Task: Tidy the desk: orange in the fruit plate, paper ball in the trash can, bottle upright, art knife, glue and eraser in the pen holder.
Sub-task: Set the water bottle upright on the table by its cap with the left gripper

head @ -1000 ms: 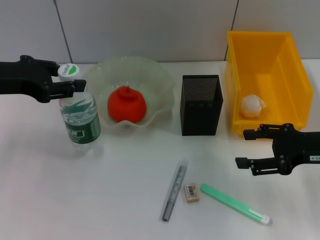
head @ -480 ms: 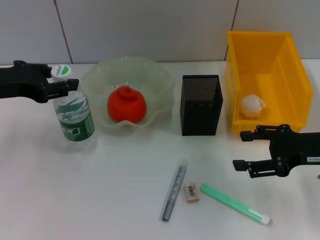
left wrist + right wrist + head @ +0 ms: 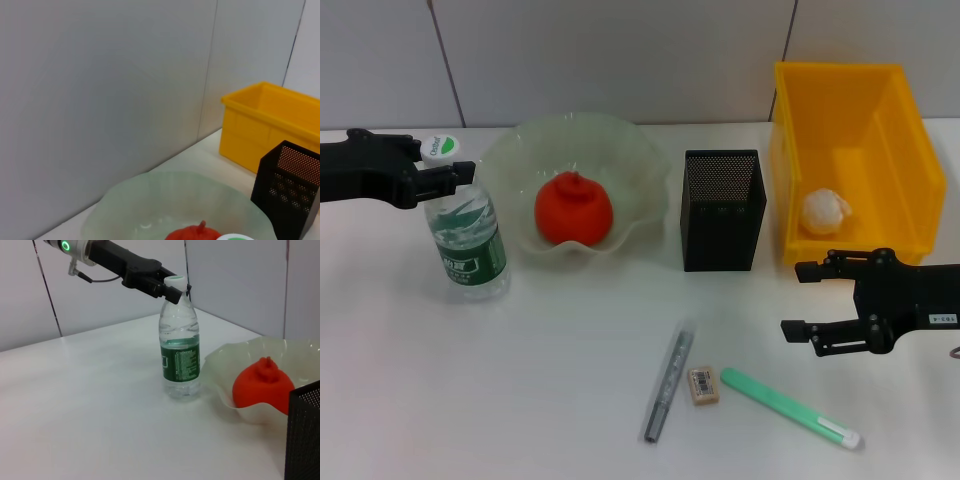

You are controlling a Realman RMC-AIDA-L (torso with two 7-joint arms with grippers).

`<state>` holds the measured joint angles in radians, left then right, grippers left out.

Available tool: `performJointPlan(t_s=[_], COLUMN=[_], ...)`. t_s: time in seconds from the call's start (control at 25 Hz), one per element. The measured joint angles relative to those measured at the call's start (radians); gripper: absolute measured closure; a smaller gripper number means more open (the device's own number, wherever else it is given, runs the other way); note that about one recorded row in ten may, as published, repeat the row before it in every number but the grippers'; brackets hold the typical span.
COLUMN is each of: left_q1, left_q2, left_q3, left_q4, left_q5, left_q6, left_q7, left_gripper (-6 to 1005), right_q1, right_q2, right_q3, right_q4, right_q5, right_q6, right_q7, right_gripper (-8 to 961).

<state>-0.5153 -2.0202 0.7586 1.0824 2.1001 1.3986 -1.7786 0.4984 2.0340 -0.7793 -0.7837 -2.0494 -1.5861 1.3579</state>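
My left gripper (image 3: 458, 172) is closed on the neck of the bottle (image 3: 468, 242), just under its white cap; the bottle stands upright on the surface (image 3: 520, 400) at far left, beside the fruit plate (image 3: 630, 160) holding the orange (image 3: 574, 209). The paper ball (image 3: 825, 211) already lies in the trash can (image 3: 840, 100).

What matters next is the near group: art knife (image 3: 668, 381), eraser (image 3: 702, 385) and glue (image 3: 790, 407) lie flat, left and near of my right gripper (image 3: 798, 300), whose fingers are spread open and empty. That arm is far closer. The glue's long axis runs diagonally, white tip near-right. The pen holder (image 3: 723, 210) stands farther back.

My left wrist view shows no fingers, only the cap's edge.
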Motion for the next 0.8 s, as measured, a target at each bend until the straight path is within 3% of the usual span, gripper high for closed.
performJointPlan(t_s=[0.8], left_q1=[0.001], left_q2=[-0.002], left_q3=[0.007], left_q4=[-0.016], left_q5=[0.002], left_q6=[-0.018], left_q7=[0.001], left_gripper=[507], right_q1=[0.002], right_q2=[-0.005], right_q3=[0.0], right_q4=[0.004], right_q5=[0.0], right_q6=[0.0], right_q7=[0.002], right_gripper=[134])
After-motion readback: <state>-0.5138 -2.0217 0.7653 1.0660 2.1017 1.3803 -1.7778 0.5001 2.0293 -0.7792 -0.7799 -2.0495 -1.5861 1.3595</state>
